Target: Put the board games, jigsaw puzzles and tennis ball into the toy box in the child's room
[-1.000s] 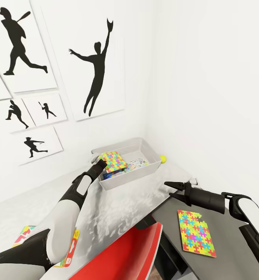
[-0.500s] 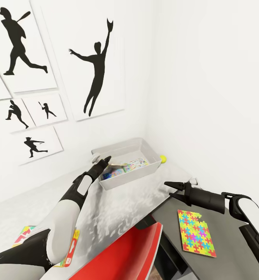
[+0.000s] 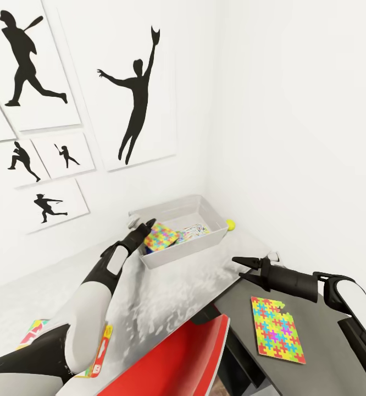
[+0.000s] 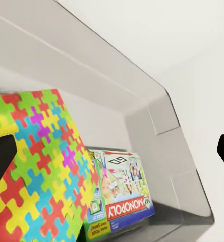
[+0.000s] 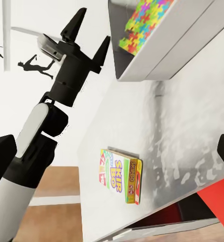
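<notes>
Left gripper (image 5: 86, 36) released, fingers spread, at toy box (image 3: 197, 250) rim; jigsaw puzzle (image 3: 161, 236) tilted inside, just ahead. Right gripper (image 3: 240, 269) spread, holding nothing.

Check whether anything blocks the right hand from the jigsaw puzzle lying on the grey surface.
Nothing visible does. The right hand hovers open above the grey surface, and the jigsaw puzzle lies flat and uncovered nearby.

Left arm (image 3: 89, 308): showing glossy white shell segments joined by black collars, tapering into a black wrist. Left gripper (image 5: 87, 38): wearing two slim, pointed black fingers. Right arm (image 3: 337, 300): showing the same white-and-black casing, black cylindrical wrist. Right gripper (image 3: 242, 269): bearing matching pointed black fingers.
</notes>
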Controlling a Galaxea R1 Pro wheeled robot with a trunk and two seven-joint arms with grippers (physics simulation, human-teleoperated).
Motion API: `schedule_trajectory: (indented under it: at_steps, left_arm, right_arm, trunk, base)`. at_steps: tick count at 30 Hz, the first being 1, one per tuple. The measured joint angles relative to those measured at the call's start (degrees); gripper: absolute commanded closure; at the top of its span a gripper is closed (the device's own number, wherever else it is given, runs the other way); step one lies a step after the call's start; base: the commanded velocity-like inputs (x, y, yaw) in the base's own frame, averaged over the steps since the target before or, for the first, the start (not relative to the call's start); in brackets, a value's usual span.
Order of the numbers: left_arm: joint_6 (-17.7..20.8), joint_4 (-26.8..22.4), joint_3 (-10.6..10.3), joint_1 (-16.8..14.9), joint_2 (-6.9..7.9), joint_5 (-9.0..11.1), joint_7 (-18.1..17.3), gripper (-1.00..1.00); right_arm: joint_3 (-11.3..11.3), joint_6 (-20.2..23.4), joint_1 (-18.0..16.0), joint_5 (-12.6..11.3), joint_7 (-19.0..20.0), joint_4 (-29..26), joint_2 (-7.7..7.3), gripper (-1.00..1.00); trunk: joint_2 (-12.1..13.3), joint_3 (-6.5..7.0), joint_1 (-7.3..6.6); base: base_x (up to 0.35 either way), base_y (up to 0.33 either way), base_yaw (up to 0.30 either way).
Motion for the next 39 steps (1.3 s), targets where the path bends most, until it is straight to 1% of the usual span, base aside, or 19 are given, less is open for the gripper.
schedule_trajectory:
  at_steps: [2, 3, 4, 7, 10, 12, 14, 18, 19, 20, 22, 23, 26, 29, 30, 31, 32, 36, 39]
  left_arm:
    - [2.9, -1.7, 0.0, 0.0, 0.08, 0.2, 0.0, -1.0]
    - [4.9, -2.5, 0.1, 0.0, 0.12, 0.2, -0.1, -1.0]
    - [8.0, -3.7, 0.3, 0.0, 0.17, 0.3, -0.1, -1.0]
    - [12.0, -5.0, 0.5, 0.0, 0.18, 0.5, -0.2, -1.0]
    - [14.8, -5.6, 0.5, 0.0, 0.24, 0.6, -0.2, -1.0]
    - [17.5, -5.8, 0.6, 0.0, 0.26, 0.6, -0.5, -1.0]
    - [21.0, -6.1, 0.8, 0.0, 0.31, 0.7, -2.4, -1.0]
    - [27.0, -8.6, 1.2, 0.1, 0.47, 0.8, -10.1, -1.0]
    - [27.9, -9.4, 1.3, 0.1, 0.86, 0.8, -11.5, -1.0]
    - [28.5, -10.0, 1.3, 0.2, 1.59, 0.8, -12.5, -1.0]
    - [29.2, -10.6, 1.2, 0.4, 3.75, 0.9, -13.8, -1.0]
    - [29.4, -10.8, 1.2, 0.6, 5.38, 0.8, -14.8, -1.0]
    - [31.1, -11.0, 1.3, 1.0, 9.38, 0.7, -17.4, -1.0]
    - [34.5, -11.1, 1.3, 1.8, 14.71, 0.7, -20.3, -1.0]
    - [35.3, -11.1, 1.2, 2.4, 17.42, 0.6, -21.9, -1.0]
    - [35.6, -11.1, 1.2, 2.9, 19.29, 0.6, -23.0, -1.0]
    - [35.8, -11.1, 1.1, 3.5, 20.82, 0.4, -24.1, -1.0]
    - [36.2, -11.1, 1.1, 6.7, 25.66, 0.3, -27.7, -1.0]
    - [36.3, -11.1, 1.2, 10.2, 28.3, 0.1, -31.9, -1.0]
  right_arm:
    - [0.0, 0.0, 0.0, 0.0, 0.0, 0.0, 0.0, -1.0]
    - [0.0, 0.0, 0.0, 0.0, 0.0, 0.0, 0.0, -1.0]
    - [0.0, 0.0, 0.0, 0.0, 0.0, 0.0, 0.0, -1.0]
    - [0.0, 0.0, 0.0, 0.0, 0.0, 0.0, 0.0, -1.0]
    - [0.0, 0.0, 0.0, 0.0, 0.0, 0.0, 0.0, -1.0]
    - [0.0, 0.0, 0.0, 0.0, 0.0, 0.0, 0.0, -1.0]
    - [0.0, 0.0, 0.0, 0.0, 0.0, -0.1, 0.0, -1.0]
    - [0.0, 0.0, 0.0, 0.0, 0.0, -0.2, 0.0, -1.0]
    - [0.0, 0.0, 0.0, 0.0, 0.0, -0.2, 0.03, -1.0]
    - [-0.1, 0.0, 0.0, 0.0, 0.1, -0.2, 0.05, -1.0]
    - [-0.1, 0.0, 0.0, 0.0, 0.1, -0.2, 0.07, -1.0]
    - [-0.2, 0.0, 0.0, 0.0, 0.2, -0.2, 0.06, -1.0]
    - [-0.5, 0.0, 0.0, 0.0, 0.4, -0.3, 0.01, -1.0]
    - [-0.6, 0.0, 0.0, 0.0, 0.5, -0.4, -0.02, -1.0]
    - [-0.7, 0.0, 0.0, 0.0, 0.5, -0.6, -0.06, -1.0]
    - [-0.9, 0.0, 0.0, 0.0, 0.7, -0.6, -0.07, -1.0]
    - [-1.1, 0.0, 0.0, 0.0, 0.8, -0.7, -0.08, -1.0]
    - [-1.5, 0.0, 0.0, -0.1, 1.0, -0.7, -0.09, -1.0]
    - [-1.5, 0.0, 0.0, -0.1, 1.0, -0.7, -0.09, -1.0]
  trunk:
    - [0.0, 0.0, 0.0]
    - [0.0, 0.0, 0.0]
    - [0.0, 0.0, 0.0]
    - [0.0, 0.0, 0.0]
    - [0.0, 0.0, 0.0]
    - [0.0, 0.0, 0.0]
    - [0.0, 0.0, 0.0]
    - [0.0, 0.0, 0.0]
    - [0.0, 0.01, 0.0]
    - [0.0, 0.04, 0.0]
    - [0.0, 0.14, 0.0]
    - [0.0, 0.21, 0.0]
    - [0.0, 0.42, 0.0]
    - [0.0, 0.64, 0.0]
    - [0.0, 0.72, 0.0]
    - [0.0, 0.79, 0.0]
    - [0.0, 0.87, 0.0]
    - [0.0, 1.18, 0.02]
    - [0.0, 1.43, 0.03]
  base:
    - [0.0, 0.0, 0.0]
    - [0.0, 0.0, 0.0]
    - [0.0, 0.0, 0.0]
    - [0.0, 0.0, 0.0]
    - [0.0, 0.0, 0.0]
    - [0.0, 0.0, 0.0]
    - [0.0, 0.0, 0.0]
    - [0.0, 0.0, -0.002]
    - [0.0, 0.0, -0.05]
    - [0.0, 0.0, -0.085]
    - [0.0, 0.0, -0.131]
    - [0.0, 0.0, -0.16]
    - [0.0, 0.0, -0.173]
    - [0.0, 0.0, -0.18]
    - [0.0, 0.0, -0.178]
    - [0.0, 0.0, -0.169]
    - [-0.009, 0.0, -0.162]
    - [-0.129, 0.0, -0.148]
    - [-0.274, 0.0, -0.091]
